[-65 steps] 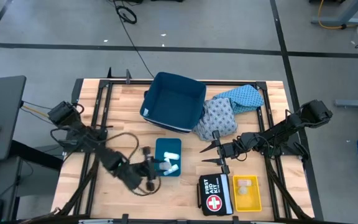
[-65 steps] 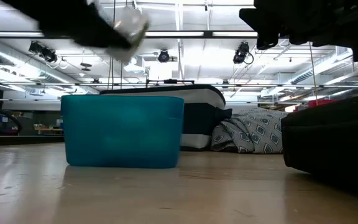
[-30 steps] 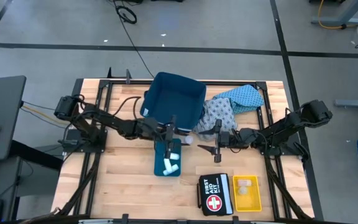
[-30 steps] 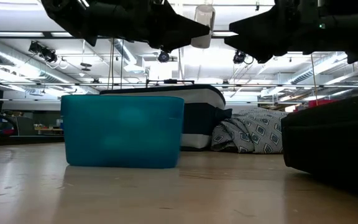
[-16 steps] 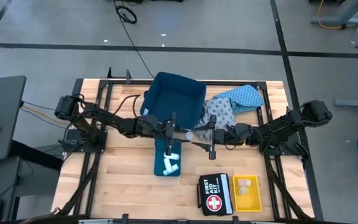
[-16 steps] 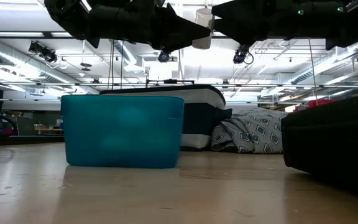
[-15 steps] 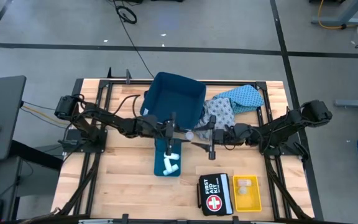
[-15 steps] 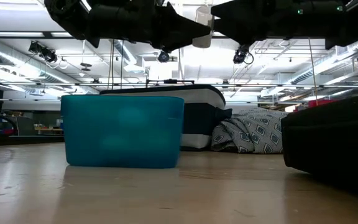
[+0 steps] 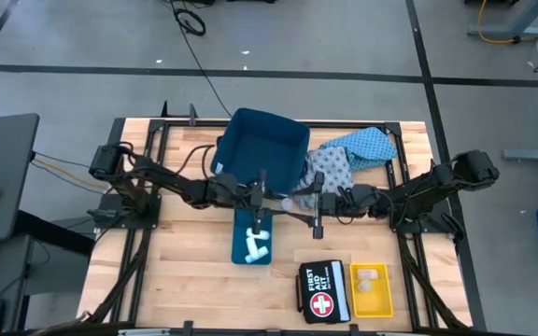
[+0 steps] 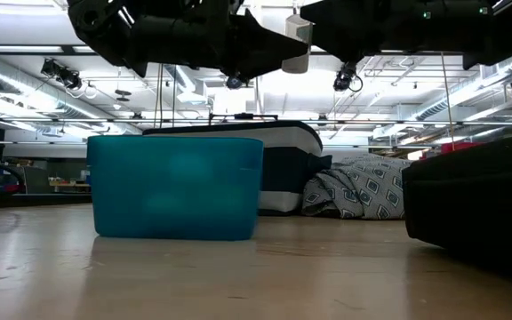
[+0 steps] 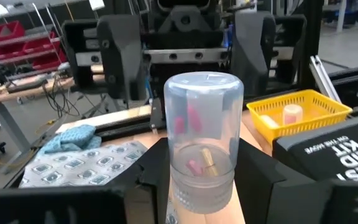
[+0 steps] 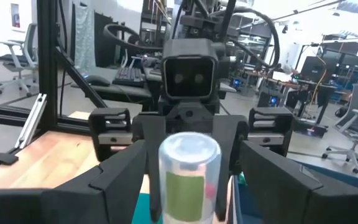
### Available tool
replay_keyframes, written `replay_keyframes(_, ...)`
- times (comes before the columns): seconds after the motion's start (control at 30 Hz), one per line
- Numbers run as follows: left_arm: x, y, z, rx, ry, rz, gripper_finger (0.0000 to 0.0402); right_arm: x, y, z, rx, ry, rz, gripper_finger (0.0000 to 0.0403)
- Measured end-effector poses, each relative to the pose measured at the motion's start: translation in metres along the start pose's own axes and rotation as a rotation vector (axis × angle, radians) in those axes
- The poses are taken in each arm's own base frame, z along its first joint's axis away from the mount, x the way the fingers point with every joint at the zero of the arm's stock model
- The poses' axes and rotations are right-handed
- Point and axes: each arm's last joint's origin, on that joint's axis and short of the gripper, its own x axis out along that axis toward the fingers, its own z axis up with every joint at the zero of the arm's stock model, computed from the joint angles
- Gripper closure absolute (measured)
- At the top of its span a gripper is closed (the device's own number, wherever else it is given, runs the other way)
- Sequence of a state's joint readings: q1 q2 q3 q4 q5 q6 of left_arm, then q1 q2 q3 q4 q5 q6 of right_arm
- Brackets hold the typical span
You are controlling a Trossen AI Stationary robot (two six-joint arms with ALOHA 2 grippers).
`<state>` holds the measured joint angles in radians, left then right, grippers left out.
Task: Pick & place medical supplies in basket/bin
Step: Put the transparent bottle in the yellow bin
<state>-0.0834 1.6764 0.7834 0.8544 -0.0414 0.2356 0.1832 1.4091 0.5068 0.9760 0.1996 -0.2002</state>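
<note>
a small clear vial with a few pink and tan bits inside hangs in the air between the two arms, above the middle of the table, just over the far end of the small teal tray. its long axis stands upright, with its base in the left gripper and its rounded closed end pointing up.

the left gripper's fingers are clamped on the vial's base. the right gripper's fingers stand spread wide to either side of the vial's rounded end; whether they touch it cannot be told. both arms reach in level from their own sides of the table and meet head-on at the centre, wrists facing each other.

three white rolls lie in the teal tray below. the dark blue bin sits just beyond, on the far side, with the patterned cloth garments heaped at its right. near the front edge lie a first aid kit and a yellow basket holding pale packets.
</note>
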Motion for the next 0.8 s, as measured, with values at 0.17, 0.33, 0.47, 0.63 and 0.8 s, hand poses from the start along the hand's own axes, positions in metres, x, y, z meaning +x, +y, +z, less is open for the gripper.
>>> replay_keyframes(0.17, 0.004, -0.001, -0.003, -0.003, -0.034, 0.008, 0.0273, 0.000, -0.002, -0.001, 0.002, 0.008, -0.001, 0.0133)
replay_keyframes(0.33, 0.004, -0.001, -0.003, -0.005, -0.040, 0.011, 0.0273, 0.000, -0.002, -0.001, 0.002, 0.008, -0.001, 0.0138)
replay_keyframes(0.47, 0.004, -0.001, -0.002, -0.006, -0.055, 0.012, 0.0273, 0.002, -0.001, -0.006, -0.005, 0.024, 0.002, 0.0155)
replay_keyframes(0.63, 0.004, -0.001, -0.002, -0.012, -0.050, 0.011, 0.0273, 0.006, 0.001, -0.012, -0.008, 0.014, 0.000, 0.0172)
replay_keyframes(0.8, 0.004, -0.001, -0.002, -0.012, -0.050, 0.011, 0.0273, 0.008, 0.001, -0.014, -0.007, -0.003, -0.009, 0.0190)
